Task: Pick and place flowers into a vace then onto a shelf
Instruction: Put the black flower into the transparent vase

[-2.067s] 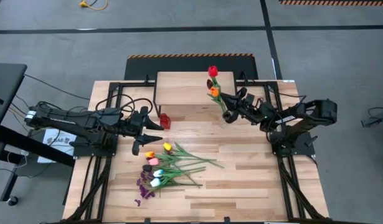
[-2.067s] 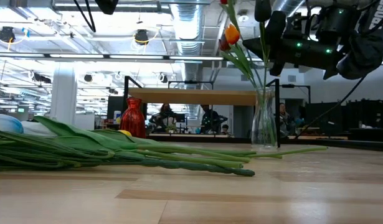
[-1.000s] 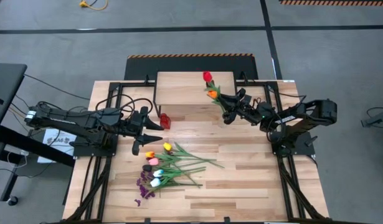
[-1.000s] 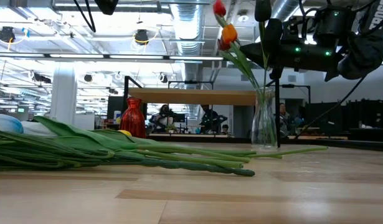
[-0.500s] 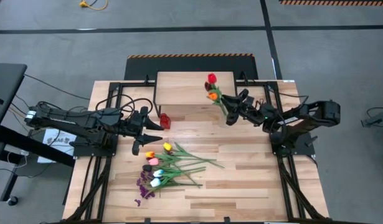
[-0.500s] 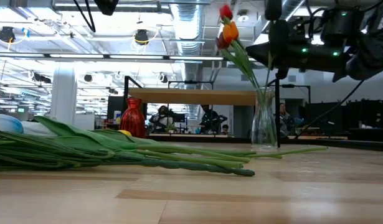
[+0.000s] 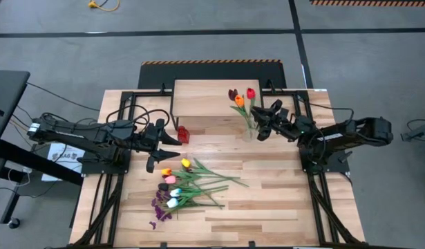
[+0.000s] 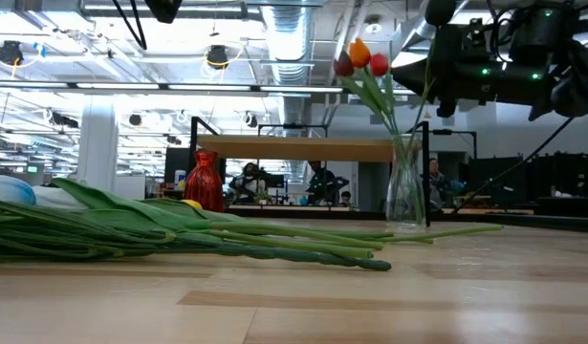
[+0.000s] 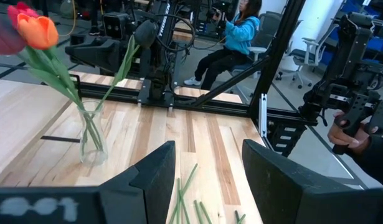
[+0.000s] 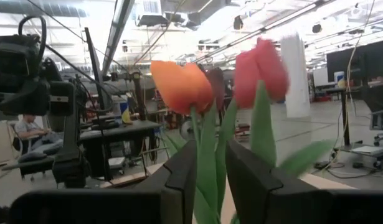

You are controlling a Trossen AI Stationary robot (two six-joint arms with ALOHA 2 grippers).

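Since earlier, tulips (image 7: 241, 97) more upright, stems between right gripper (image 10: 210, 180) fingers.

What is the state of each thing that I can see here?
Glass vase: upright on table, holds four tulips.
Tulips in vase: stems between right gripper's fingers.
Loose flowers: lying on table.
Red vase: upright, empty.
Shelf: bare.
Left gripper: open, holds nothing.

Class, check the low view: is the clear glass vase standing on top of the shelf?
No, the glass vase stands on the tabletop, in front of the shelf.
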